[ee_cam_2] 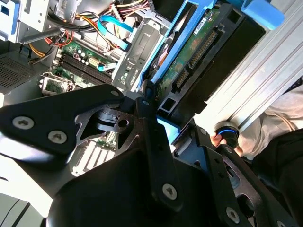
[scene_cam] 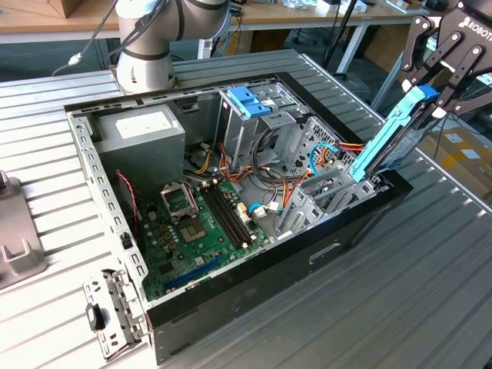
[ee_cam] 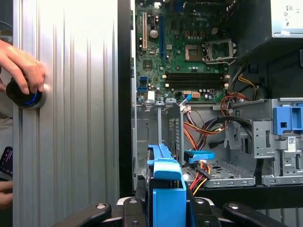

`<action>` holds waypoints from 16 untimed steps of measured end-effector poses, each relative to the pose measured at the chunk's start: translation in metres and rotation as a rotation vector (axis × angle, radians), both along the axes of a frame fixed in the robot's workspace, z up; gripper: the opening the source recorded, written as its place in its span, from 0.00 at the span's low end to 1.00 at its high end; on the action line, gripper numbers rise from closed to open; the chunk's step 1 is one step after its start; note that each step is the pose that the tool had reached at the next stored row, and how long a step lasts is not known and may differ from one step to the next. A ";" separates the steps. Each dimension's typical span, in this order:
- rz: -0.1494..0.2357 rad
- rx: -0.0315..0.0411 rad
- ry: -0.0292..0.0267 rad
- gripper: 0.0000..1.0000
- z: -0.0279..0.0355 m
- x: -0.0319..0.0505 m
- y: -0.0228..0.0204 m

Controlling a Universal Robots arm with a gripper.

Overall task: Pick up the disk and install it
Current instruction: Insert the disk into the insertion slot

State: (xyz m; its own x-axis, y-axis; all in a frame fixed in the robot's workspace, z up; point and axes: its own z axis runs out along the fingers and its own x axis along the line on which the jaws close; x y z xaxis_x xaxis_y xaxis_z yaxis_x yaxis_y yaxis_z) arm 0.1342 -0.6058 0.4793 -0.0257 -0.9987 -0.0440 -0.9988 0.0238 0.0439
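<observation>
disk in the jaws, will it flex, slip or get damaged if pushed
Probably stiff: the disk shows a straight edge while held tilted by one end. Its smooth plastic rails could slip in the jaws. The bare circuit board on one face looks fragile; scraping the case seems risky.

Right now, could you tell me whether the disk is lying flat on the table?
No, in the exterior view the disk stands steeply tilted in the gripper, its lower end at the computer case's edge.
</observation>
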 end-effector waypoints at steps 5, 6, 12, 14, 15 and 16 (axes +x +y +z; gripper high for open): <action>0.000 0.0000 0.0000 0.37 0.0000 -0.0013 0.0000; 0.000 0.0000 0.0000 0.37 0.0000 -0.0015 0.0000; 0.000 0.0000 0.0000 0.37 0.0000 -0.0025 0.0000; 0.000 0.0000 0.0000 0.37 0.0000 -0.0028 0.0000; 0.000 0.0000 0.0000 0.37 0.0000 -0.0030 0.0000; 0.000 0.0000 0.0000 0.37 0.0000 -0.0032 0.0000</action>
